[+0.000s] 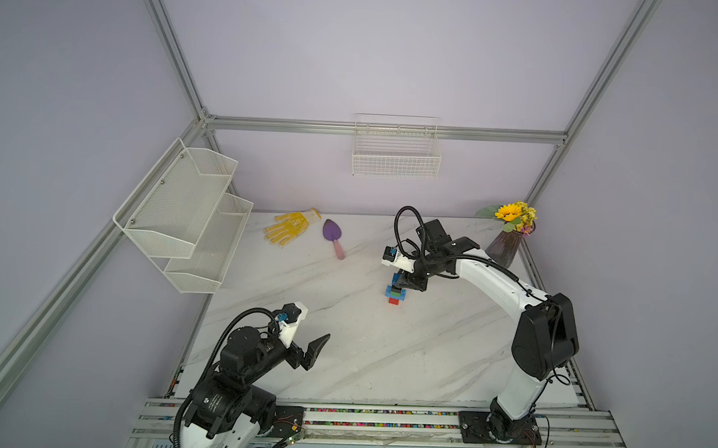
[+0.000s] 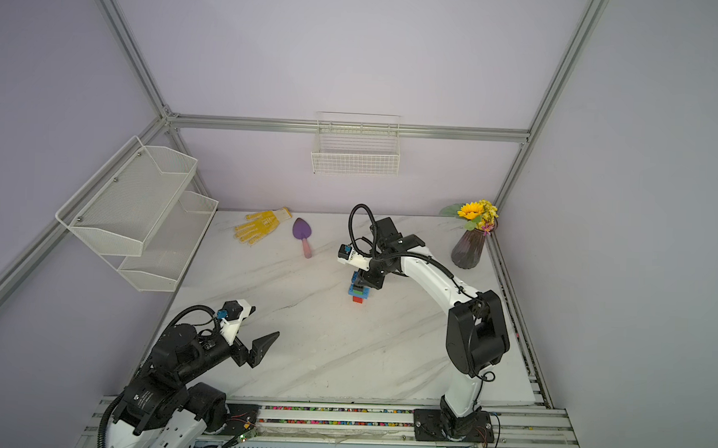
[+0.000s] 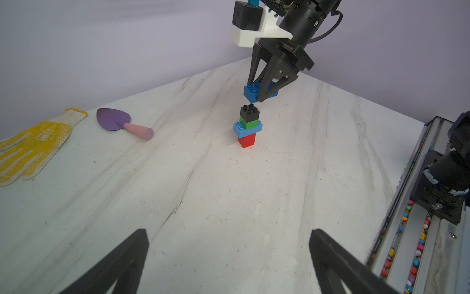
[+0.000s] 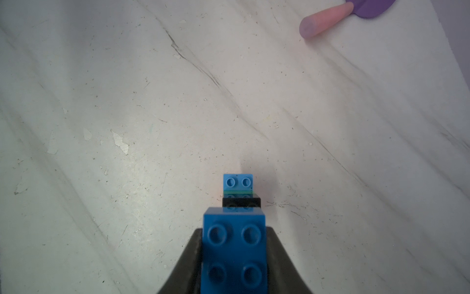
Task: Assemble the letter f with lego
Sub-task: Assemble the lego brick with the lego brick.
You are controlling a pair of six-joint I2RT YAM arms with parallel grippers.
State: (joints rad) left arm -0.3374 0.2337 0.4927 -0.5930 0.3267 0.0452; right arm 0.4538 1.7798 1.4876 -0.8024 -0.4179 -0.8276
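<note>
Left hand point(image 3: 229, 231) foremost; blue brick point(image 3: 250, 92) over stack point(image 3: 248, 127); glove point(image 3: 33, 147), trowel point(image 3: 114, 121) beyond

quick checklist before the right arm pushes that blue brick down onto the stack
1. Dark blue brick clamped in the right gripper: ok.
2. Gap between it and the black brick, seen in the left wrist view: ok.
3. Stack upright on the table, black brick on top: ok.
4. Held brick lined up stud for stud over the black one: cannot tell.
5. Left gripper open, away from the stack: ok.
6. Trowel lying well aside: ok.
</note>
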